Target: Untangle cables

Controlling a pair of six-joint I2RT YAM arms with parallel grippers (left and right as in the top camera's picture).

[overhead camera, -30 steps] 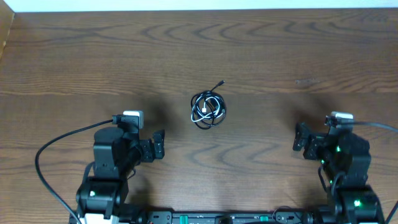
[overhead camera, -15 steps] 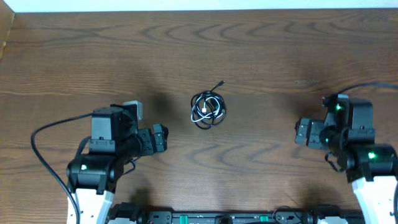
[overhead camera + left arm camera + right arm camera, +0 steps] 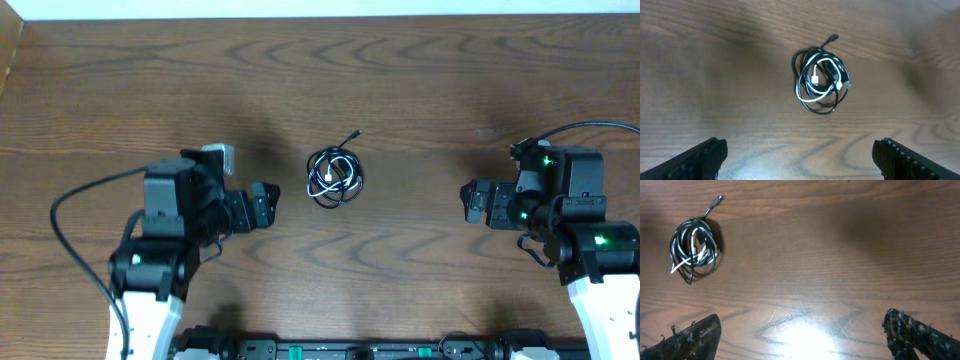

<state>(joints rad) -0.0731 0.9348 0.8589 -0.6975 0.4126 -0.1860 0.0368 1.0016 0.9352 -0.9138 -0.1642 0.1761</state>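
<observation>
The cables (image 3: 334,177) lie in one small coiled bundle on the wooden table: a black cord and a white cord wound together, with a black plug end sticking out at the upper right. The bundle also shows in the left wrist view (image 3: 820,81) and in the right wrist view (image 3: 693,250). My left gripper (image 3: 264,206) is open and empty, a short way left of the bundle and slightly nearer me. My right gripper (image 3: 471,203) is open and empty, well to the right of the bundle.
The wooden table (image 3: 320,80) runs across the whole view, with a pale edge along the far side. A thick black wire (image 3: 75,230) loops out from the left arm over the table's left part.
Both arms have risen and reached toward the middle. The left gripper moved right, closer to the bundle. The right gripper moved left. The bundle has not moved.
</observation>
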